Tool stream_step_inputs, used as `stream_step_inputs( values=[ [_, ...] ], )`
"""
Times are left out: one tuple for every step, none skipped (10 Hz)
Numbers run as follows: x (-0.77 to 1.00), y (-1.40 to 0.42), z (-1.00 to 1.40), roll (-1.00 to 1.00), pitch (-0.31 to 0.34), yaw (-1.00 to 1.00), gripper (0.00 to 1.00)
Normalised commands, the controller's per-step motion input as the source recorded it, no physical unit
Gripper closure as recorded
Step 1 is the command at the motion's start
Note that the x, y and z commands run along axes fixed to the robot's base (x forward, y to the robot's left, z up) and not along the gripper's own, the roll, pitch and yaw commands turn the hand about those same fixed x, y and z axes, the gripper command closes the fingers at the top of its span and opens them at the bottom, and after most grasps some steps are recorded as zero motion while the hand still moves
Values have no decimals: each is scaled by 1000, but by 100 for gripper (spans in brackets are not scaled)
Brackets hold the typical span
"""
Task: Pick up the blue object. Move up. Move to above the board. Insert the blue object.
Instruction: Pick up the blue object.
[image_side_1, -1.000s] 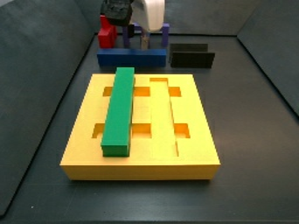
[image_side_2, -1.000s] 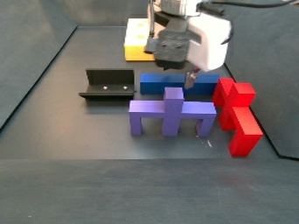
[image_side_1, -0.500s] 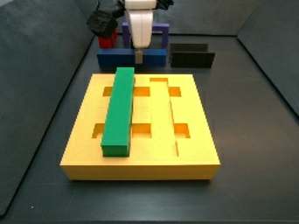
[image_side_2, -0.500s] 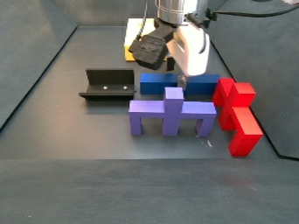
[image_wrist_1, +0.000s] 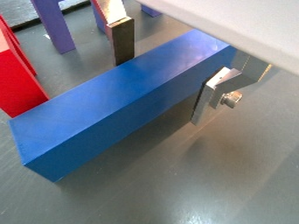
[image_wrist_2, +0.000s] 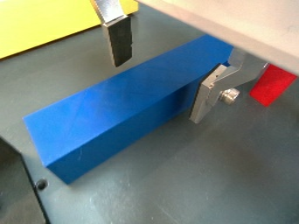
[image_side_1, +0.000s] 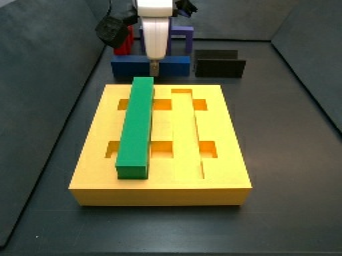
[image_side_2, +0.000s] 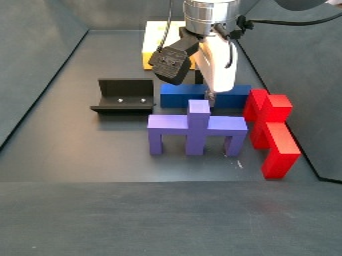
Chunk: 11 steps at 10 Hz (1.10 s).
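Wrist views both show the tool (image_wrist_1: 173, 68) spread wide w/ one silver finger (image_wrist_2: 117, 37) on each long side of the blue object (image_wrist_1: 122, 103), pads not yet touching it, so nothing is held. Blue object lies flat on the desk (image_wrist_2: 187, 188), just behind the board (image_side_1: 160, 140) in a side view, w/ the purple cross piece (image_side_2: 198, 130) on its other side and the red piece (image_side_2: 271, 130) at one end.

Change vs a sec ago: the tool was turned and off-line above the blue object (image_side_2: 203, 98); half a sec ago it had swung upright, and now it has come down to straddle the bar, fingers level w/ its sides. Means approach + alignment look done; pick-up step is at the closing point, IMO.

Next move prob. just squeeze, then lift straight up. Green bar (image_side_1: 136, 128) already sits in one board groove; neighbouring long groove looks free for the insert. Fixture (image_side_2: 123, 97) stands beside the blue object, clear of the tool.
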Motion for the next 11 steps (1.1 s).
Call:
stream_step_inputs(
  values=[
    [-154,0,74,54,0,-331,0],
    [-51,0,20,61,0,-286,0],
    [0,0,0,0,0,0,0],
    [0,0,0,0,0,0,100],
    [0,0,0,0,0,0,100],
    [0,0,0,0,0,0,100],
    [0,0,0,0,0,0,100],
    [0,0,0,0,0,0,100],
    [0,0,0,0,0,0,100],
    [0,0,0,0,0,0,100],
    [0,0,0,0,0,0,100]
  ],
)
